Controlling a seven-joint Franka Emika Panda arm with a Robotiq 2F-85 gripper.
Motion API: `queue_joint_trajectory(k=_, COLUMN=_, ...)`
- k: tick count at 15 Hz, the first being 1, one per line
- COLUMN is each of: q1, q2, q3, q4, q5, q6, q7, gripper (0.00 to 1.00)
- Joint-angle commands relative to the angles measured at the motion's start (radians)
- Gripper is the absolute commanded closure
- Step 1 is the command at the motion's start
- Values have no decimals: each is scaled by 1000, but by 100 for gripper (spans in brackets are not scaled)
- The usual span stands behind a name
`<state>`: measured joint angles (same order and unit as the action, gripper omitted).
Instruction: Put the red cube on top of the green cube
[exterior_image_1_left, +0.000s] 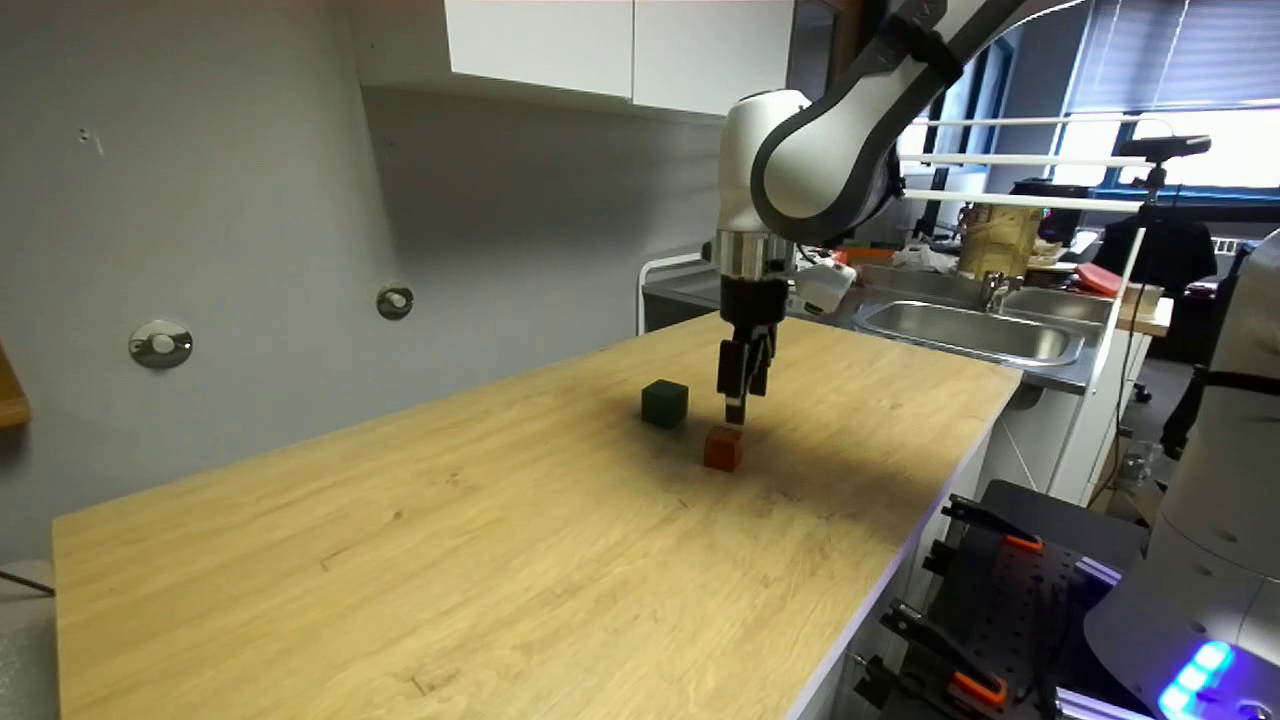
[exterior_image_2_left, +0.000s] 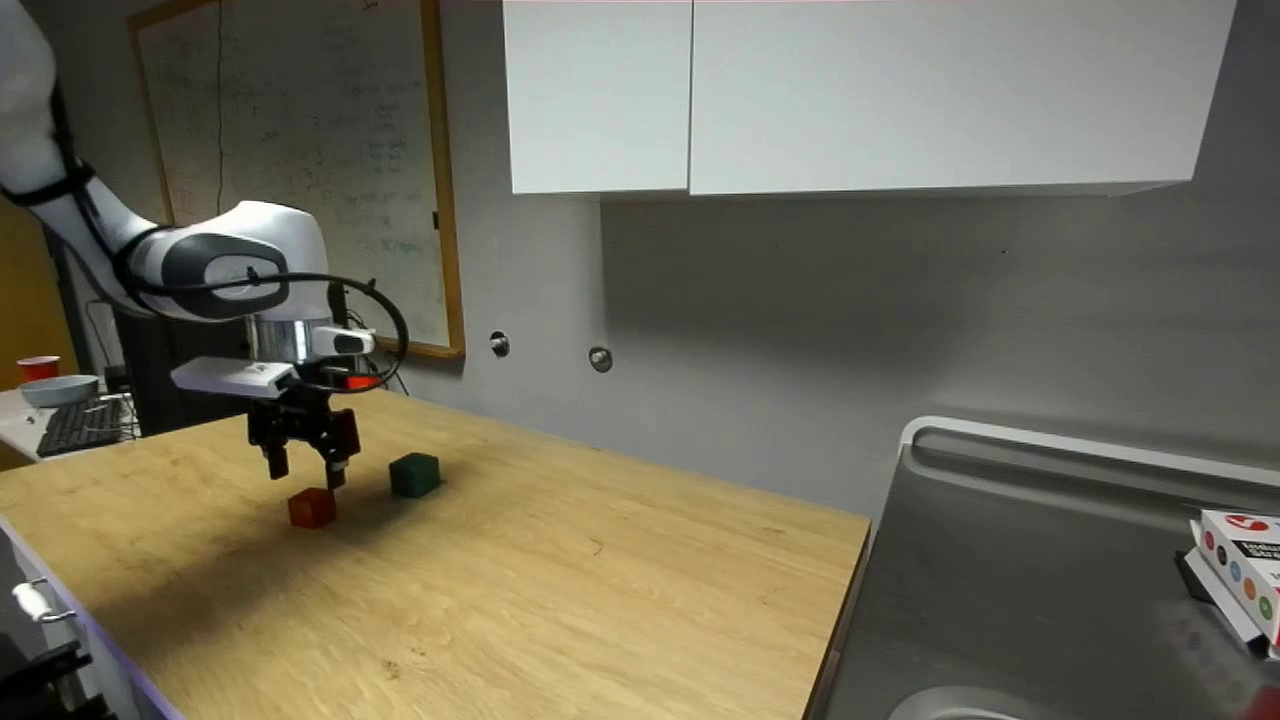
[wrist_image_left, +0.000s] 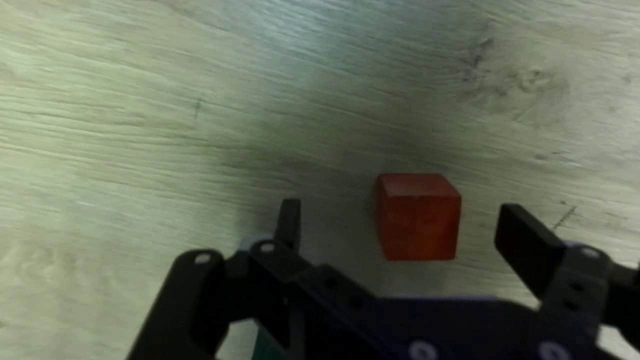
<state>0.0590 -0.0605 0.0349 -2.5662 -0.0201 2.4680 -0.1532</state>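
No stack yet: the claw (exterior_image_2_left: 307, 474) hung, jaws apart, just above the red cube (exterior_image_2_left: 312, 508), which sat ungripped on the tabletop (exterior_image_2_left: 560, 580), lower left in an exterior view! To its right in that frame, the green cube (exterior_image_2_left: 414, 475) stood bare-topped; only the reach looked near done, with grasp, lift and placing all to come.

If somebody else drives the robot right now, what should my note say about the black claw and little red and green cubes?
Now: the black two-fingered claw is open, empty, above the small red cube.
Things: that cube and the small dark green cube sit apart on the light wood-grain tabletop.
Done: claw over red cube; nothing stacked.
Left: lower, grip and lift red, set it on green, let go.
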Motion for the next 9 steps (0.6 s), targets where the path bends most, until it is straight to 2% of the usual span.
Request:
queue_joint_trajectory(k=1, q1=25, q2=113, q3=24, q4=66, q5=69, q6=-19, q7=-67, gripper=0)
queue_joint_trajectory(k=5, q1=35, q2=226, q3=53, q4=130, q5=30, q6=-61, q7=-52, gripper=0)
queue_joint_trajectory(k=6, q1=38, q2=252, q3=57, q4=147, q5=16, q6=-70, q7=-43, gripper=3)
queue_joint_trajectory(k=7, q1=40, q2=271, q3=58, q4=160, q5=3, q6=-75, q7=-36, gripper=26)
queue_joint_trajectory(k=9, q1=40, q2=296, q3=61, q4=186, q5=-10, q6=-94, q7=-37, gripper=30)
